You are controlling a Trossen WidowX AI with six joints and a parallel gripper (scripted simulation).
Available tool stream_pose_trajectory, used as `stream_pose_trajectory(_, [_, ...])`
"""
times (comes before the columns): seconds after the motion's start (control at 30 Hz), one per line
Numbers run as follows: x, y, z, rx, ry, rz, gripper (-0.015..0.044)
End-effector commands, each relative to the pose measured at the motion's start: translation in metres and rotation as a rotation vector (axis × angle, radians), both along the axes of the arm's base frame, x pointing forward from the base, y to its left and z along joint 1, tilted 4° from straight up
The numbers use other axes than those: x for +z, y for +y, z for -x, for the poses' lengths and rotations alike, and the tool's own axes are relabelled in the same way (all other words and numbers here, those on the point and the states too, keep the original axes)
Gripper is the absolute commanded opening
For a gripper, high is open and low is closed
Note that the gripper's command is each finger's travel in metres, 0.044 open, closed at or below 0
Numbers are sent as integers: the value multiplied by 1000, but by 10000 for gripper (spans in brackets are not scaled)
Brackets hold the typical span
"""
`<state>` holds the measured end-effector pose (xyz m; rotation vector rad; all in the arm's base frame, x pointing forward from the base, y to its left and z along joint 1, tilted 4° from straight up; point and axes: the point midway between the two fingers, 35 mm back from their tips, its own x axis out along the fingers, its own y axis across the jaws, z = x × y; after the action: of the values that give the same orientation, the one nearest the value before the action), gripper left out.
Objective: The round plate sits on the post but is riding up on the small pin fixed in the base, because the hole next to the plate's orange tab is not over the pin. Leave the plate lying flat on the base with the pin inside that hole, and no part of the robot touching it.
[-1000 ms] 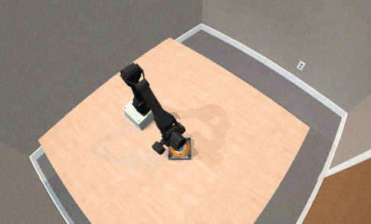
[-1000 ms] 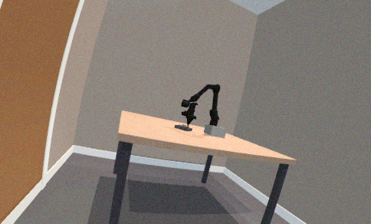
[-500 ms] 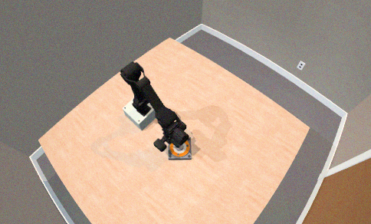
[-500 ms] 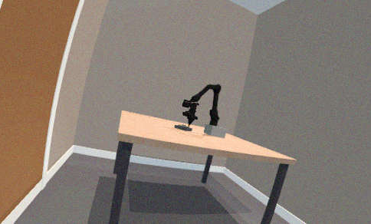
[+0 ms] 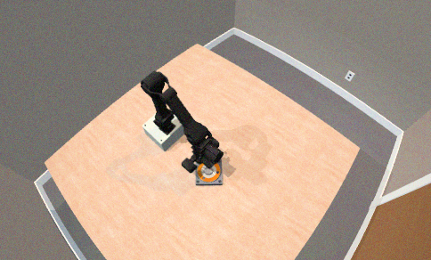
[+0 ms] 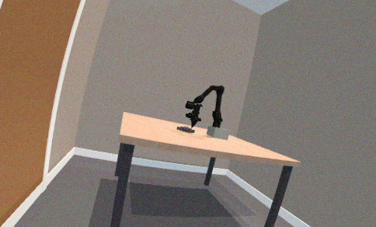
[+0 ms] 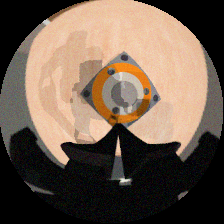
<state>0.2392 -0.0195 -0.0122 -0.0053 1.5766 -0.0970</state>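
The hand [image 7: 118, 131] was pressed together on nothing, its tip at the near rim of the plate [image 7: 102, 86], which sat on the base [image 7: 151, 95] just ahead. The plate was judged stiff, light and slippery, best nudged round at its tab [image 7: 111, 118].

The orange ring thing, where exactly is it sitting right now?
In the wrist view the orange-ringed plate lies on the square grey base, just ahead of the shut end effector tip.
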Motion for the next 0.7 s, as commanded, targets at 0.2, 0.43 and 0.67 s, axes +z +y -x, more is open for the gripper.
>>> stream_pose_trajectory(0.2, [0, 11, -5, 0, -3, -8, 0])
stream_pose_trajectory(0.43, [0, 15, -7, 0, -4, -8, 0])
stream_pose_trajectory(0.67, [2, 18, -9, 0, -4, -9, 0])
